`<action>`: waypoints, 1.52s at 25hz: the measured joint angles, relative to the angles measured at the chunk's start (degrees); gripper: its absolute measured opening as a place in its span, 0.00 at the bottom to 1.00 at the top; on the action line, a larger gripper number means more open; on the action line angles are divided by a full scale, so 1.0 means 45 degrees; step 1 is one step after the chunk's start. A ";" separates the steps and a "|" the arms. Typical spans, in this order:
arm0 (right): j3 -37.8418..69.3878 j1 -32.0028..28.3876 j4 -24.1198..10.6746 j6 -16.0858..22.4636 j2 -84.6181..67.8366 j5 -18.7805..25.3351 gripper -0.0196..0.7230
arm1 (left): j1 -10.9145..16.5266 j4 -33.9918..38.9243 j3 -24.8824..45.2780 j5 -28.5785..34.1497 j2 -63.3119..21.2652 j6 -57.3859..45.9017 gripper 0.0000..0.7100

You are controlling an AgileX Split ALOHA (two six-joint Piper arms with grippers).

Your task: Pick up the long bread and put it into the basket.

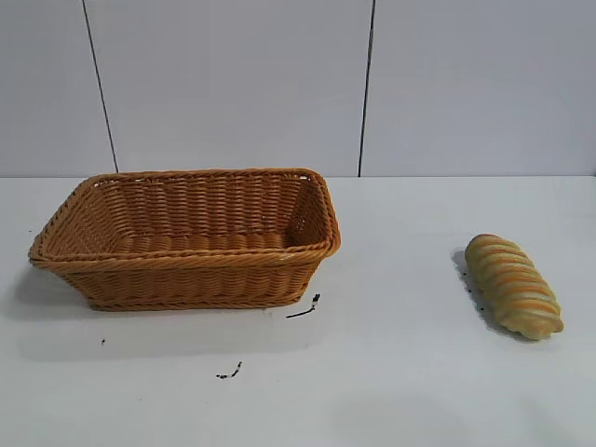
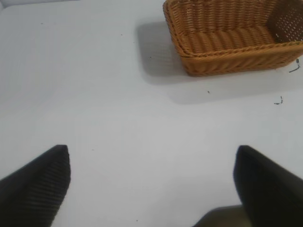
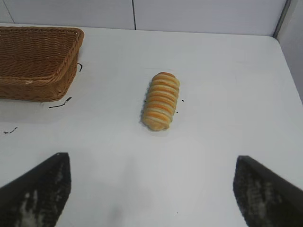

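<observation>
The long bread (image 1: 513, 285) lies well apart from the basket (image 1: 186, 270); left pincer (image 2: 151, 163) and right pincer (image 3: 151, 170) gape empty.

The left gripper (image 2: 151, 184) showed two broad, wedge-shaped black fingers (image 2: 40, 187) with a fine ribbed texture. The right gripper (image 3: 151, 187) had the same dark wedges, its pads (image 3: 35, 196) flecked with whitish scuffs (worn patches, apparently).

Long bread (image 1: 513, 285) right of basket (image 1: 186, 265)
</observation>
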 joint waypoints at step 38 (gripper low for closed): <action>-0.8844 0.0983 -0.0088 -0.0687 2.0009 -0.1182 0.94 | 0.0000 0.0000 0.0000 0.0000 0.0000 0.0000 0.98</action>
